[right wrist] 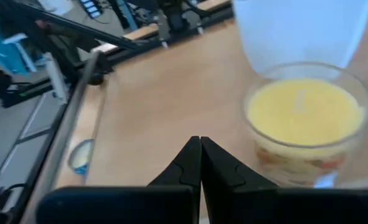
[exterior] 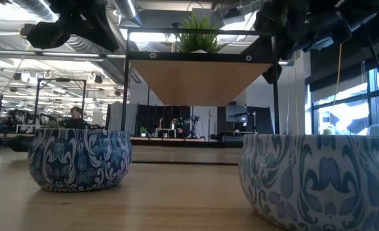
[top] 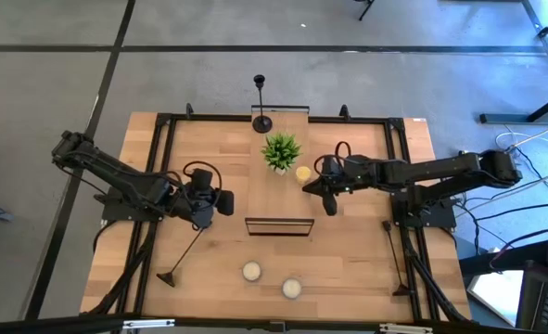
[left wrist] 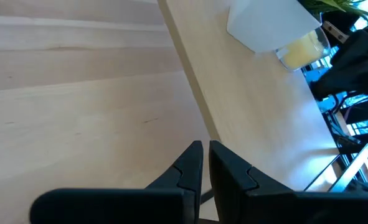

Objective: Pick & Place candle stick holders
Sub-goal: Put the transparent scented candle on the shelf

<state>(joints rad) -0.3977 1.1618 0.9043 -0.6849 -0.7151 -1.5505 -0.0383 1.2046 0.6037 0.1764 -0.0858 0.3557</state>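
We list three candle stick holders: one upright at the table's far edge, one lying tilted near the left gripper, whose fingers are shut and empty, and one lying near the right edge. The right gripper, jaws together and empty, hangs beside the yellow candle.

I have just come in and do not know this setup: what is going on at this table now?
Two dark robot arms work over a wooden table. The left hand is shut and empty above a thin black metal candle stick holder, which lies on the table with its round base near the front left. The right hand is shut and empty beside a yellow candle in a glass. Another black holder stands upright at the far edge.
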